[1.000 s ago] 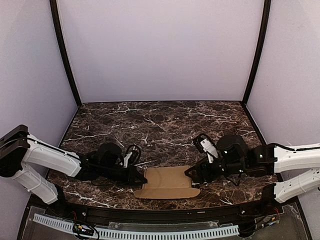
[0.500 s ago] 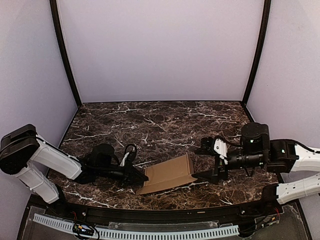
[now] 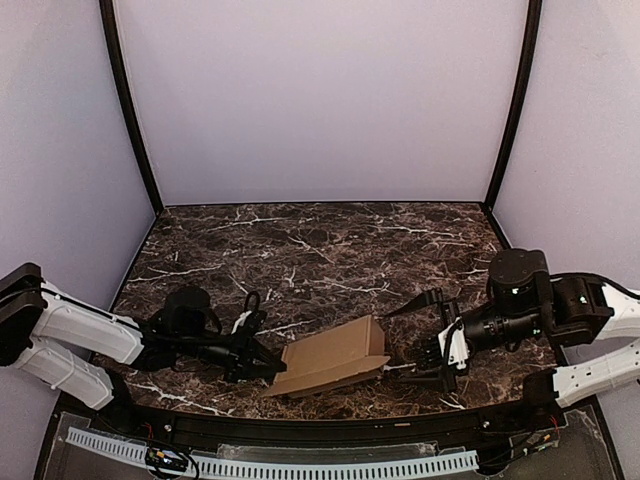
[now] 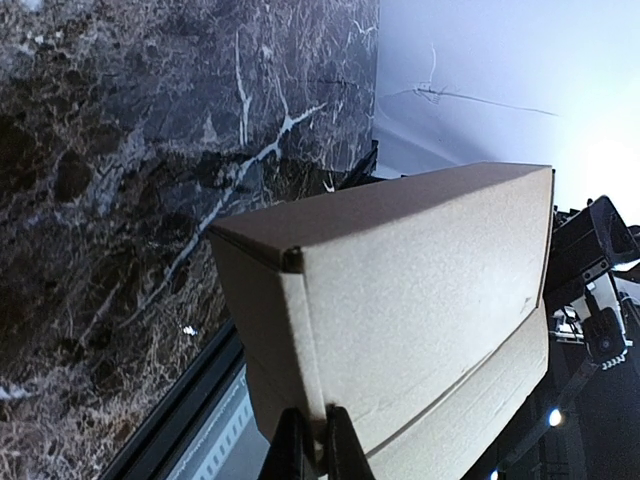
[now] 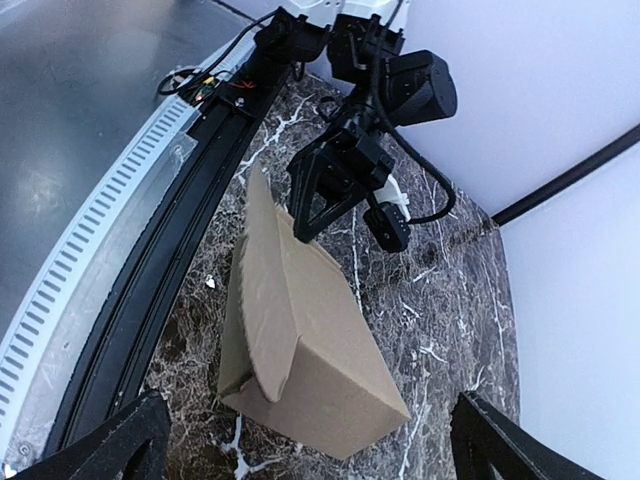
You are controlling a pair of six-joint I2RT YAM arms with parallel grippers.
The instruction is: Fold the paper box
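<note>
readable text: none | labels, brands, numbers, signs: none legible in any view | paper box (image 3: 335,355) at the left gripper (image 3: 274,368): plain tan cardboard, faces unprinted | small white patches on the arms: too small to read

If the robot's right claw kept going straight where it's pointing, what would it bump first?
Most likely the cardboard box: the right gripper is open and aimed at its near end, with only bare table between them, as far as I can tell.
</note>
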